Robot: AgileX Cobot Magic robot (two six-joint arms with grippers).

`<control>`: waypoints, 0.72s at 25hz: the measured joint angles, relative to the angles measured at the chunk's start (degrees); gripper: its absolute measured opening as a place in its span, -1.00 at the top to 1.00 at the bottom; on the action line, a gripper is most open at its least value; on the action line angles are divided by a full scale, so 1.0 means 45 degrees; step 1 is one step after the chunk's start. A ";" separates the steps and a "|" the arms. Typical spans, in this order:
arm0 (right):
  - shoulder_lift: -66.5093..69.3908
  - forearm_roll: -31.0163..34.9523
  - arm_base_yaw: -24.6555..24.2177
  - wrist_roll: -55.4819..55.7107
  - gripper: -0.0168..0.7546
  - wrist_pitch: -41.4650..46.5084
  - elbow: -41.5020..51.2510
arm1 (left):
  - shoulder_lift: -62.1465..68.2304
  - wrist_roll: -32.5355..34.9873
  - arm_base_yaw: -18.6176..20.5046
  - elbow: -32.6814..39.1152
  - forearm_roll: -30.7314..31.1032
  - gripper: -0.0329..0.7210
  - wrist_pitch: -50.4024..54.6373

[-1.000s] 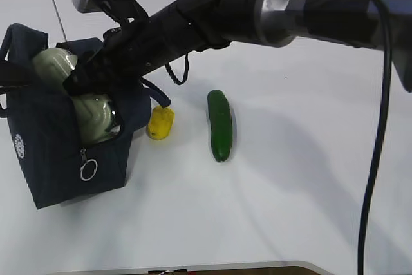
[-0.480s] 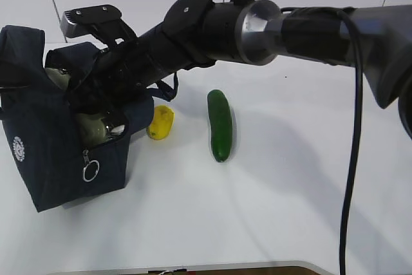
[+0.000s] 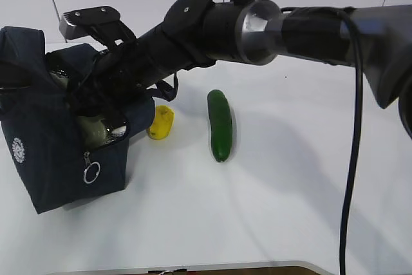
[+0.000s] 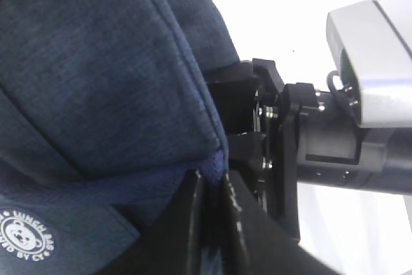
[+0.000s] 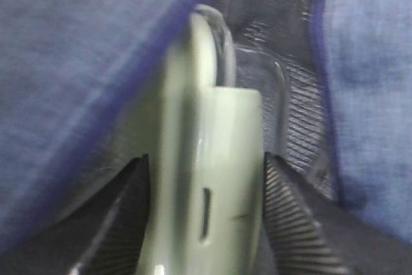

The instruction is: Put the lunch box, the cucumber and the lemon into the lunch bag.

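Observation:
The navy lunch bag [image 3: 51, 159] stands at the left, tilted, with its zipped side gaping. My right gripper [image 5: 205, 159] reaches into it, its ribbed fingers shut on the two long sides of the pale green lunch box [image 5: 193, 94], which stands on edge against the dark lining. In the exterior view only a bit of the lunch box [image 3: 96, 130] shows in the opening. My left gripper [image 4: 212, 181] is shut on the bag's top fabric edge [image 4: 116, 82]. The yellow lemon [image 3: 160, 122] and the dark green cucumber [image 3: 219, 125] lie on the table to the right of the bag.
The right arm [image 3: 257, 24] stretches across the upper view from the right, passing above the lemon. A black cable [image 3: 351, 159] hangs down at the right. White table [image 3: 270, 210] spreads in front of and to the right of the cucumber.
The right arm has pushed further left into the bag, and the lunch box has sunk deeper, with less of it showing. The bag's top edge has come up around the gripper.

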 joint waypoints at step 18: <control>-0.0392 -0.2331 0.0020 0.0914 -0.51 0.1814 -0.1938 | 0.0000 0.0157 0.0000 0.0000 0.0522 0.89 0.0027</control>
